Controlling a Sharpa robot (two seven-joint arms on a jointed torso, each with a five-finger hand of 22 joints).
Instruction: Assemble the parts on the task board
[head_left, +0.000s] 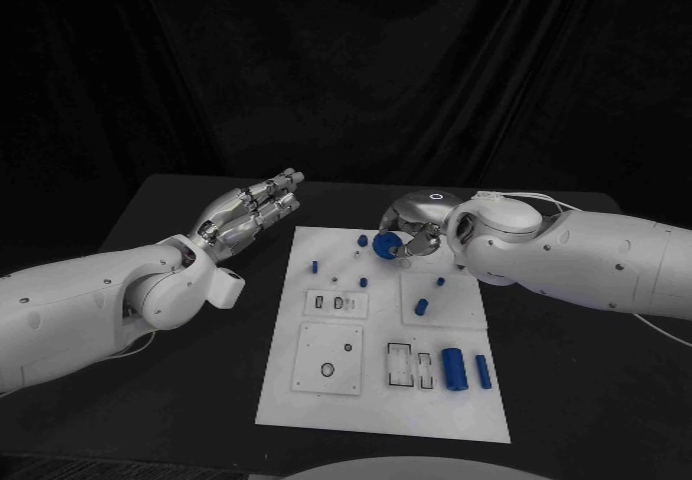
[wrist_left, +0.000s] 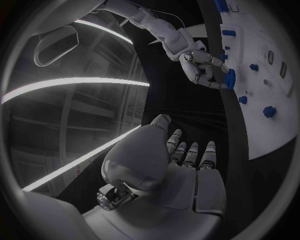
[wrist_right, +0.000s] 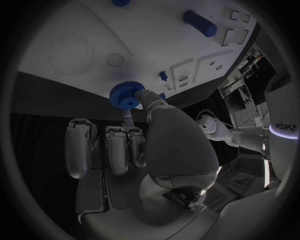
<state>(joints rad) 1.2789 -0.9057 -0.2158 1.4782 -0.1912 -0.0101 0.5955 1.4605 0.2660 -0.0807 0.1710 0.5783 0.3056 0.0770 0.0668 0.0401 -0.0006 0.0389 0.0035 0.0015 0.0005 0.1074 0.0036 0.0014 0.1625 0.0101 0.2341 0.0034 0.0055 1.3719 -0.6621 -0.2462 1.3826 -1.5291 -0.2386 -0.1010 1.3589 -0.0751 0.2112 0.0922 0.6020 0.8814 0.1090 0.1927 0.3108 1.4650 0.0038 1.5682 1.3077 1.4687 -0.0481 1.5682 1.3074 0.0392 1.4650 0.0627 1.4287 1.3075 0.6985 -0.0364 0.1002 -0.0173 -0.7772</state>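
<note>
Head view: the right hand (head_left: 418, 232) hovers over the far edge of the task board (head_left: 378, 405) and pinches a blue gear (head_left: 387, 245) at its fingertips. The left hand (head_left: 257, 213) is raised just beside the board's left far corner, fingers extended together, holding nothing. 2 blue cylinders (head_left: 464, 369) lie near the board's right edge; small blue pegs (head_left: 315, 266) stand upright further up the board.

Left wrist view: the left hand (wrist_left: 181, 165) is flat and empty, clear of the board (wrist_left: 275, 95). The right hand (wrist_left: 203, 67) is seen holding the gear (wrist_left: 230, 79) roughly flat, just above the board surface.

Right wrist view: the gear (wrist_right: 127, 95) is pinched by its rim between thumb and 1 finger of the right hand (wrist_right: 140, 145); the remaining fingers are curled below. Its centre bore is visible. A round recess (wrist_right: 115, 59) lies near on the board (wrist_right: 156, 35).

Judgement: the step in hand is seating the gear. Level it parallel to the board first, centre the bore over its post, lower straight, and release only once seated. Which post is intended cannot be determined. The left hand should stay clear.
</note>
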